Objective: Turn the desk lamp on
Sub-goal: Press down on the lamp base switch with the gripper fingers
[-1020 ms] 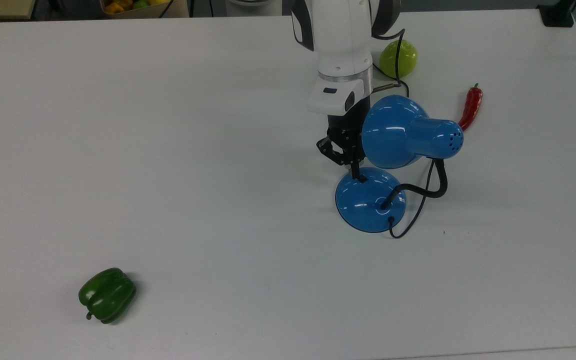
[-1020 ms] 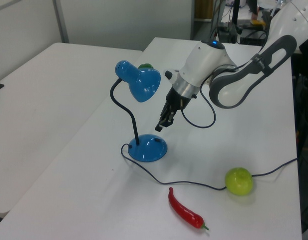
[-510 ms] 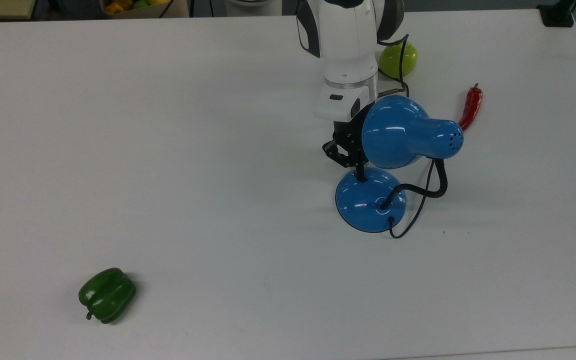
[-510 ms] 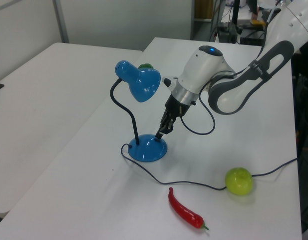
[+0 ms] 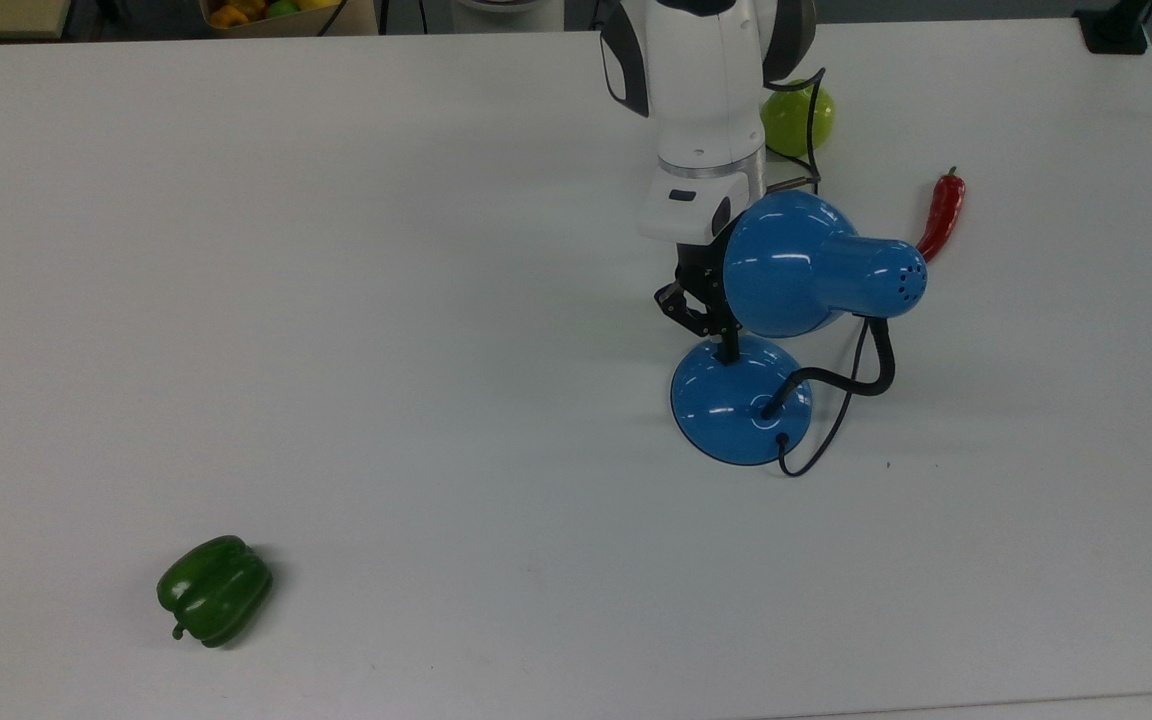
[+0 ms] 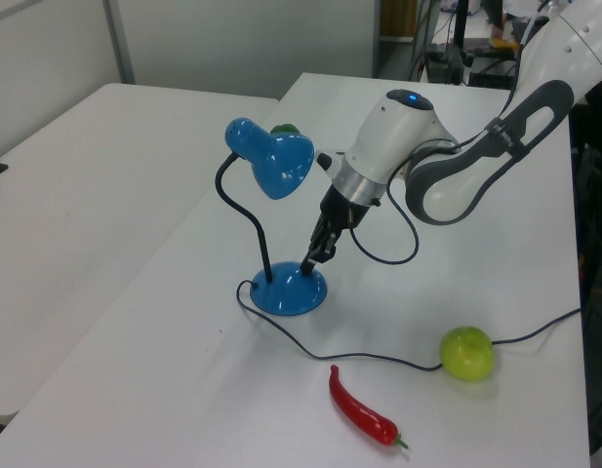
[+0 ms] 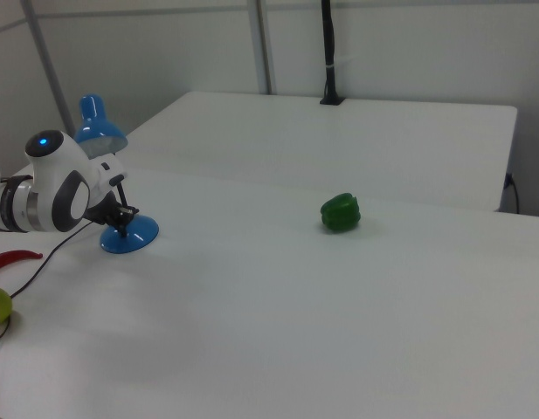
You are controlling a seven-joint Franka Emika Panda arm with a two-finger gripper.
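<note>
Even, bright room light from overhead, with soft shadows and no strong glare.

The white desk (image 5: 336,300) looks flat and slightly bluish-grey in the top view. Shadows are faint: a pale smudge lies under the green pepper (image 5: 214,589), another beside the desk lamp (image 5: 796,270). The lamp's glossy blue shade and base carry small white highlights. In the right view the near desk surface is washed out and soft, and the arm at the right view's left edge looks slightly blurred. The left view is moderately sharp, with dimmer background clutter.
</note>
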